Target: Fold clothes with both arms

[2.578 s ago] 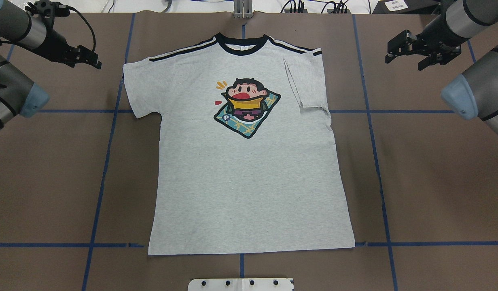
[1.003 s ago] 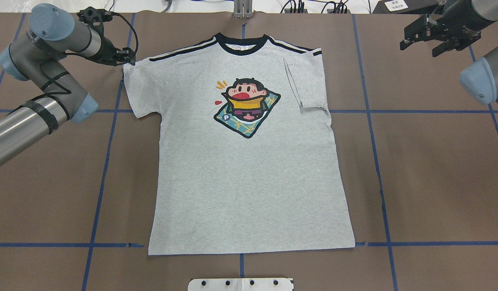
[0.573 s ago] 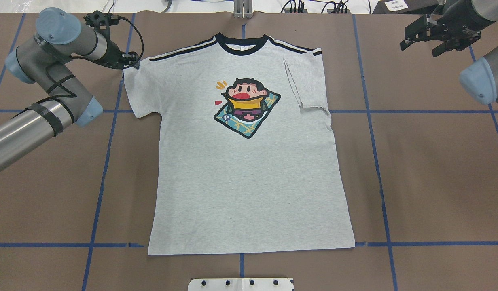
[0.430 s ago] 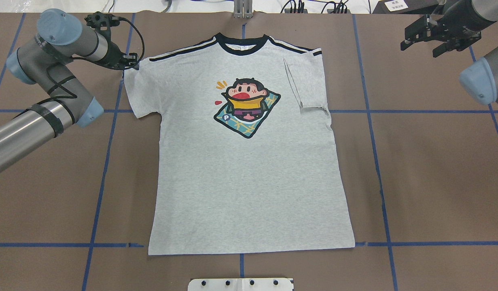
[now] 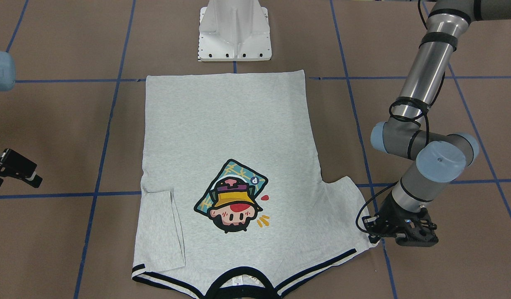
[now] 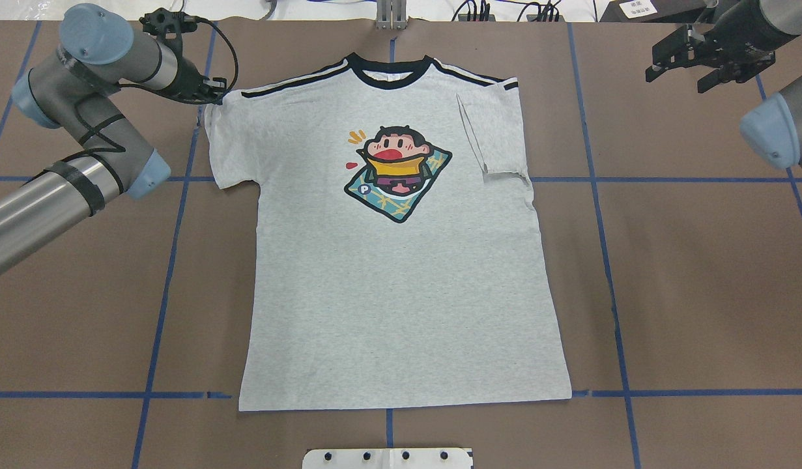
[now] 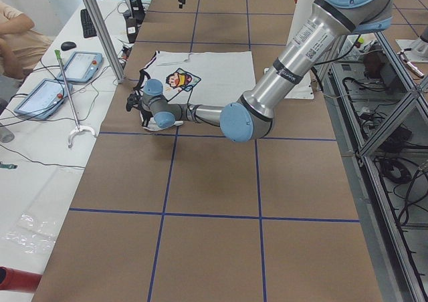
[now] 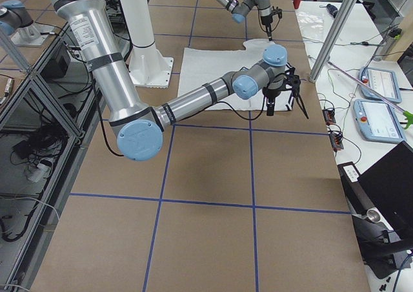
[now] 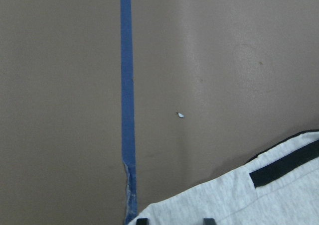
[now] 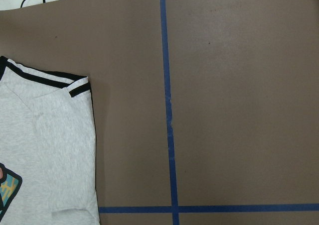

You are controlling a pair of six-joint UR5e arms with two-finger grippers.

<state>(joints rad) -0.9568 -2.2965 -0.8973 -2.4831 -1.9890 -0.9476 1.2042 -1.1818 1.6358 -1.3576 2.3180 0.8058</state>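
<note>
The grey T-shirt (image 6: 401,293) lies flat, print up, collar toward the far edge. Its sleeve on the robot's right is folded in over the body (image 6: 495,133). My left gripper (image 6: 212,101) is down at the outer top corner of the other sleeve (image 5: 350,207). In the left wrist view its two fingertips (image 9: 141,220) stand apart, with the sleeve's cloth (image 9: 249,200) between them, so it reads open. My right gripper (image 6: 675,79) hangs open above bare table at the far right, well off the shirt (image 10: 50,135).
The white pedestal base (image 5: 234,29) stands at the shirt's hem side. Blue tape lines (image 6: 609,260) grid the brown table. Beyond the far edge lie cables, tablets (image 7: 83,65) and an upright pole (image 8: 329,40); a person sits there (image 7: 13,35).
My left arm swung in from the far left and came down at the sleeve corner. That corner has shifted slightly inward. The right gripper drew back toward the far right, then held still.
</note>
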